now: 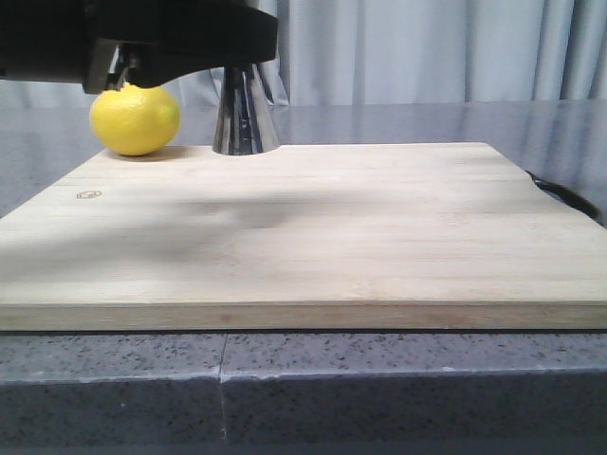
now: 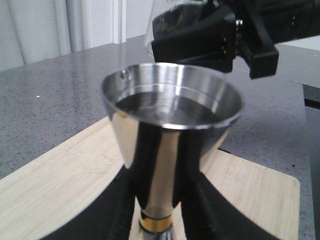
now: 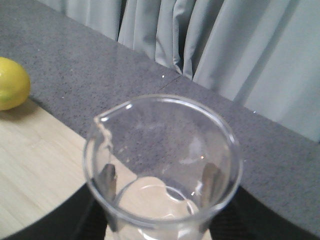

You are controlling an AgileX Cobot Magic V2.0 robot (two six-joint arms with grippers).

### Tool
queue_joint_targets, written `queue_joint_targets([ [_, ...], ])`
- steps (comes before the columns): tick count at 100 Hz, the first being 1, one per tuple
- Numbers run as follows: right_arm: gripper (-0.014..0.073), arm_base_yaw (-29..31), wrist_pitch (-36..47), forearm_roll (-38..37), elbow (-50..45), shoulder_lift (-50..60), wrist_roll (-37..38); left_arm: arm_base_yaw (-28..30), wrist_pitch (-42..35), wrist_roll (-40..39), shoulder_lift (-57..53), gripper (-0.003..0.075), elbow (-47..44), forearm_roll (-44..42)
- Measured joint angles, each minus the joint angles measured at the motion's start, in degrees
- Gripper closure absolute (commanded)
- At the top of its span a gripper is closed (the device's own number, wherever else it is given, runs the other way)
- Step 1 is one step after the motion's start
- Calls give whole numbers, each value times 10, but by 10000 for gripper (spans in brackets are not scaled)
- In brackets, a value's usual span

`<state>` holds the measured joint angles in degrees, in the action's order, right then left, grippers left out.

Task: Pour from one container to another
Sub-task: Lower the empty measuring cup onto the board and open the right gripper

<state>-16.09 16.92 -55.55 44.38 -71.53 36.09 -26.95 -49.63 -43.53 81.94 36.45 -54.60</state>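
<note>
The steel jigger [image 2: 170, 110] is held above the wooden board [image 2: 60, 180], clear liquid in its upper cup. My left gripper [image 2: 160, 170] is shut on it, one black finger on either side just above the gold band [image 2: 155, 224]. The glass beaker [image 3: 160, 165] sits in my right gripper [image 3: 157, 190], shut on its sides, the pouring lip toward the lemon. From the left wrist view that gripper [image 2: 215, 35] holds the beaker [image 2: 155, 20] above the jigger's far rim. In the front view only the jigger's base [image 1: 245, 123] shows below a black arm [image 1: 180, 33].
A yellow lemon [image 1: 135, 118] lies at the board's back left corner, close beside the jigger. The board [image 1: 313, 237] rests on a grey speckled counter [image 1: 379, 389]. A black cable [image 1: 561, 194] runs past the board's right edge. Grey curtains hang behind.
</note>
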Motion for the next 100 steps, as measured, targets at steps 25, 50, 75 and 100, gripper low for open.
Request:
queue_joint_targets([
  [25, 360, 82, 185, -5, -41, -107, 0, 6, 0, 0, 0, 533, 0, -8],
  [50, 360, 98, 287, -56, -41, -172, 1, 6, 0, 0, 0, 533, 0, -9],
  [75, 360, 98, 358, -178, -41, -173, 40, 6, 5, 0, 0, 533, 0, -10],
  [100, 359, 98, 380, -293, -43, -159, 124, 6, 6, 0, 0, 533, 0, -10],
])
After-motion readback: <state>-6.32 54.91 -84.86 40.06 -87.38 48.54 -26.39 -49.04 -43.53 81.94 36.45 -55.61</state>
